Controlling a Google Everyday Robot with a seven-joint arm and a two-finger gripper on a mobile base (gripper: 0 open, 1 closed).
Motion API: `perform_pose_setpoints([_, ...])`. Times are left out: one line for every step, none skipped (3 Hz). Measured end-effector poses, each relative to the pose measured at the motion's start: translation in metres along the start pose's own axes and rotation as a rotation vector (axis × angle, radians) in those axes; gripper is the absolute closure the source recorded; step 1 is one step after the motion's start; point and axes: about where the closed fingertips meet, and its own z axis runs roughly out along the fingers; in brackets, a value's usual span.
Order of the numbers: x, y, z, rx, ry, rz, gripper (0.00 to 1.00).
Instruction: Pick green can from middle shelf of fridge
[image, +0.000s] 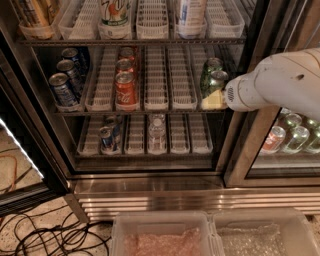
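Gripper (215, 100) sits at the front right of the middle shelf (160, 111) of the fridge (150, 186), at the base of the front green can (218, 80). Whether it is open or closed cannot be told. 1 green twin (211, 66) stands directly behind.

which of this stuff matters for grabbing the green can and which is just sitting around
In the job: front green can, middle shelf, fridge, gripper at the shelf's right end, by that can.
Just there: rear green can, red cans, blue cans, floor cables, plastic bins.
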Motion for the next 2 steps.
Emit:
perform_pose_setpoints([-0.0057, -0.0022, 0.001, 0.007, -0.011, 0.003, 0.31])
perform_pose_setpoints([-0.0048, -0.002, 0.0001, 0.007, -0.011, 0.003, 0.33])
